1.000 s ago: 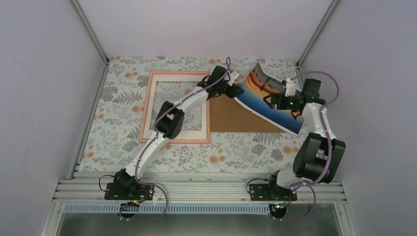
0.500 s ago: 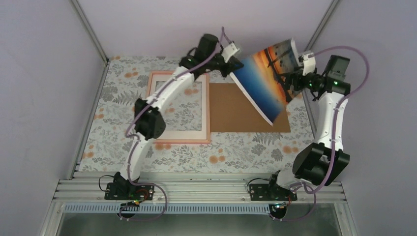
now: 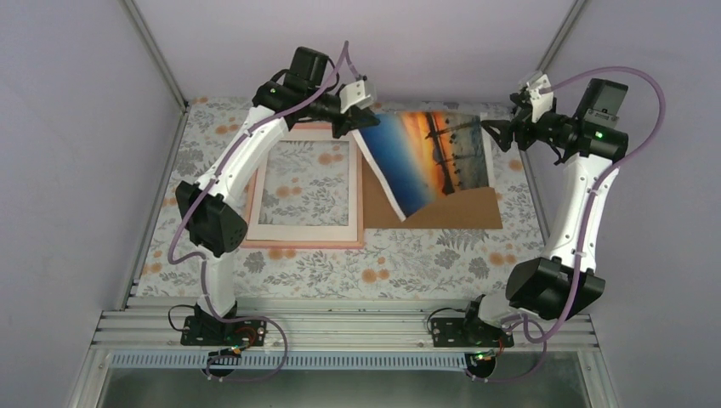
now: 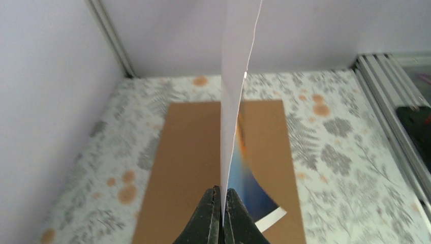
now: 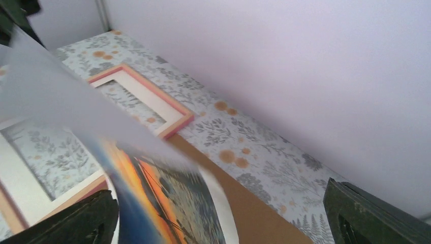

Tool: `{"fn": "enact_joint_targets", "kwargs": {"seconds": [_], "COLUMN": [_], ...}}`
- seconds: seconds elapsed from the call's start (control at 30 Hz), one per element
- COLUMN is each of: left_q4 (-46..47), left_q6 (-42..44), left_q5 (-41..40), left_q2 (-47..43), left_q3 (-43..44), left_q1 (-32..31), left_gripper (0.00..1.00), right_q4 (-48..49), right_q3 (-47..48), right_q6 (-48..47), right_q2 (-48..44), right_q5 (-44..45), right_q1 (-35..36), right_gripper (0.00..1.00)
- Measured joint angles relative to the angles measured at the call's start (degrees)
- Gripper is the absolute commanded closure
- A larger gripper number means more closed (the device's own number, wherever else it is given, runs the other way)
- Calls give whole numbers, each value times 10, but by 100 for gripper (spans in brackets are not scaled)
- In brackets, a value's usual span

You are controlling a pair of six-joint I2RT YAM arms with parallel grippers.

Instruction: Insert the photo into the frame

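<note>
Not holding anything with the right gripper [image 3: 497, 127], jaws wide apart. Now dangling the photo [image 3: 434, 157] off the left gripper [image 3: 366, 127], clamped on its corner, above the backing board [image 3: 463, 211]. Next up, probably lowering it flat onto the board.

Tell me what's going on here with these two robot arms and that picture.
The left gripper is shut on one edge of the photo and holds it in the air above the brown backing board. The right gripper is open at the photo's opposite edge and is not clamping it. The pink frame lies flat on the table to the left, and the photo is not yet in it.
</note>
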Motion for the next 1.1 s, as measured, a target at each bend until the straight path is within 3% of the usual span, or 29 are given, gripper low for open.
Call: {"fn": "enact_joint_targets", "kwargs": {"seconds": [0.1, 0.23, 0.43, 0.53, 0.6, 0.67, 0.8, 1.1], "left_q4": [-29, -56, -82, -94, -98, -100, -122, -152], "left_q6": [34, 65, 98, 115, 122, 128, 123, 122], "left_q5": [11, 23, 35, 35, 32, 24, -9, -82], "left_q2": [-14, -33, -66, -77, -81, -83, -80, -59], "left_q3": [-40, -59, -59, -59, -59, -59, -34, 76], "left_q1": [2, 1, 1, 1, 1, 1, -5, -74], "left_gripper": [98, 98, 98, 94, 79, 55, 39, 38], "right_q4": [-14, -34, -51, -46, -37, -28, -10, 3], "right_q3": [-15, -35, -39, -47, -54, -61, -81, -114], "right_q6": [-34, -68, -104, -111, -113, -113, -113, -123], "right_q2": [-13, -35, -50, -64, -77, -94, -134, -166], "right_q5": [-25, -40, -49, -48, -47, -48, -55, -79], "right_q1": [11, 51, 91, 91, 91, 91, 95, 115], "right_gripper": [2, 22, 68, 96, 97, 97, 97, 97]}}
